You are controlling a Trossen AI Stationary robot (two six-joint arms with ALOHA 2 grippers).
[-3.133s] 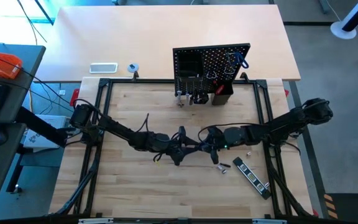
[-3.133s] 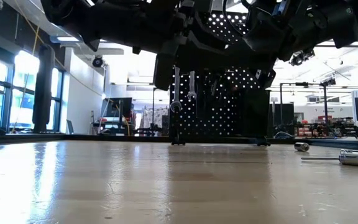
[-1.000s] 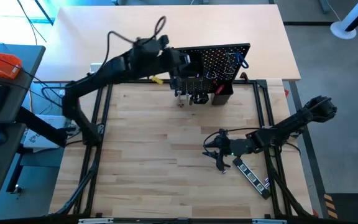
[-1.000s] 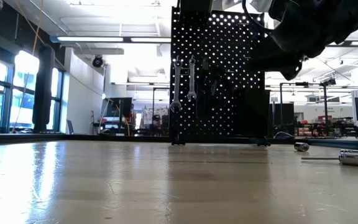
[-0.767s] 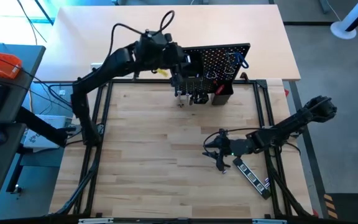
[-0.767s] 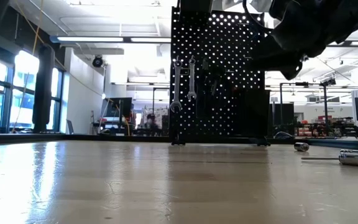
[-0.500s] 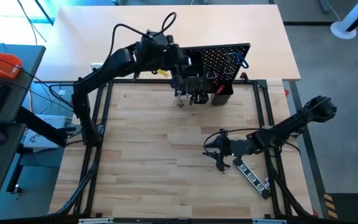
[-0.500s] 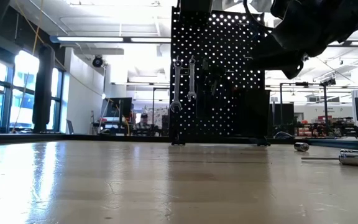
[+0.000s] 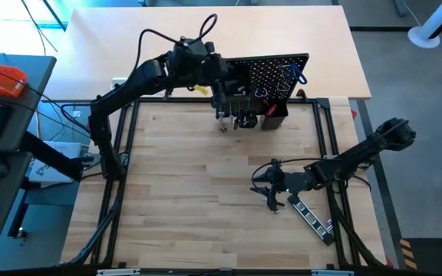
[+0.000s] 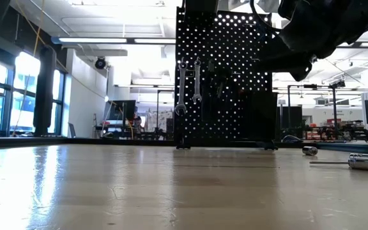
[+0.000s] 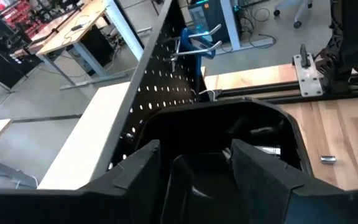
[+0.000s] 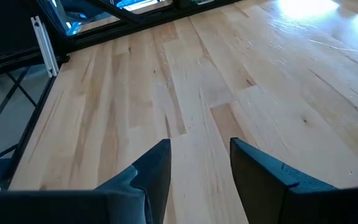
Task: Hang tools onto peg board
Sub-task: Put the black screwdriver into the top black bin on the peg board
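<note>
Left gripper [image 9: 222, 90] at the peg board [image 9: 271, 73] has just spread its fingers, empty; that tool seems put in the black bin. Right gripper [image 9: 258, 182] waits apart-fingered, empty, over the table [image 9: 175, 222].

- From above, the left gripper [image 9: 222, 86] is pressed against the peg board [image 9: 271, 73], so we cannot make out its fingertips there.
- We can tell some of the hung tools [image 9: 240, 107] apart from above; they show as separate shapes.
- In the low view, the striped bar [image 10: 363, 161] is cut off by the picture's edge.
</note>
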